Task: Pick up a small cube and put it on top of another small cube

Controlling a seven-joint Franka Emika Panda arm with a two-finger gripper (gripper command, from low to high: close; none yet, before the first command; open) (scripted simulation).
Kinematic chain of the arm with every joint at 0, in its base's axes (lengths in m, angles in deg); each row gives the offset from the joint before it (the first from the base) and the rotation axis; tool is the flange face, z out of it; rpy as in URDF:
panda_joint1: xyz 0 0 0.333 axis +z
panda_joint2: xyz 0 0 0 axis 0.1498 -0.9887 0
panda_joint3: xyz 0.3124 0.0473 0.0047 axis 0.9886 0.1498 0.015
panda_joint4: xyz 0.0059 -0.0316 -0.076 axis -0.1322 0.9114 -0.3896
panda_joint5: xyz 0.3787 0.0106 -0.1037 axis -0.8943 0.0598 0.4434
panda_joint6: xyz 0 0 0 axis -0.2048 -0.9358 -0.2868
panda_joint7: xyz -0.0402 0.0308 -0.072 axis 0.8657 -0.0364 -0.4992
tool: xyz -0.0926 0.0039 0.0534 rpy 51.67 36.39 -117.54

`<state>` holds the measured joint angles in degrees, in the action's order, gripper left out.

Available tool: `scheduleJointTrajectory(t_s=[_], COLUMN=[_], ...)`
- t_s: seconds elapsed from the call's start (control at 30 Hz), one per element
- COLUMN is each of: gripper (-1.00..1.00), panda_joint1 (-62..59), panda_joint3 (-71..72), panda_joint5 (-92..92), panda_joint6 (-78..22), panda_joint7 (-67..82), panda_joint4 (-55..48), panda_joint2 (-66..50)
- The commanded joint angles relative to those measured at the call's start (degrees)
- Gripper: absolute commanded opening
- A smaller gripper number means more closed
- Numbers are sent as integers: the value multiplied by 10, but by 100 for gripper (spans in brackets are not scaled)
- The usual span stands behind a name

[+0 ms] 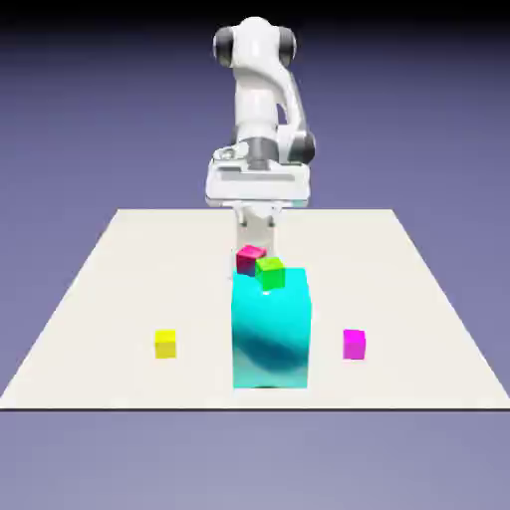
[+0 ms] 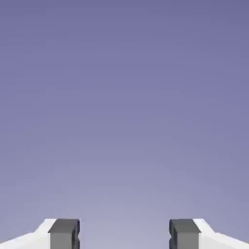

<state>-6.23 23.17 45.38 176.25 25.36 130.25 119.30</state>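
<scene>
The small magenta cube (image 1: pixel 354 344) sits on the table toward the exterior view's right, beside the big cyan block (image 1: pixel 271 329). My gripper (image 1: pixel 257 237) hangs behind the cyan block, far from the magenta cube. In the exterior view it appears just above a crimson small cube (image 1: pixel 248 259) and a green small cube (image 1: pixel 269 272). Both of these show at the cyan block's top back edge, and I cannot tell whether they rest on it. In the hand view the gripper (image 2: pixel 124 236) is open, its fingertips (image 2: pixel 63 233) wide apart with only backdrop between them. No cube shows there.
A yellow small cube (image 1: pixel 165 344) lies on the table (image 1: pixel 100 299) at the exterior view's left, level with the magenta one. The tall cyan block stands between them in the middle, near the table's front edge.
</scene>
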Motion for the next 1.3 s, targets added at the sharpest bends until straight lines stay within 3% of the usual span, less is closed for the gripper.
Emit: scheduleJointTrajectory(t_s=[0.0, 0.63, 0.9, 0.93, 1.13, 1.27], gripper=[0, 0, 0, -100, -100, -100], panda_joint1=[14, 281, 305, 305, 288, 270], panda_joint3=[2, 40, 2, 2, 40, 49], panda_joint5=[8, 158, 212, 212, 163, 137], panda_joint6=[-13, -265, -175, -175, -269, -363], panda_joint7=[14, 282, 249, 249, 287, 231], panda_joint4=[-9, -173, -186, -186, -177, -197], panda_joint2=[-21, -415, -530, -530, -426, -353])
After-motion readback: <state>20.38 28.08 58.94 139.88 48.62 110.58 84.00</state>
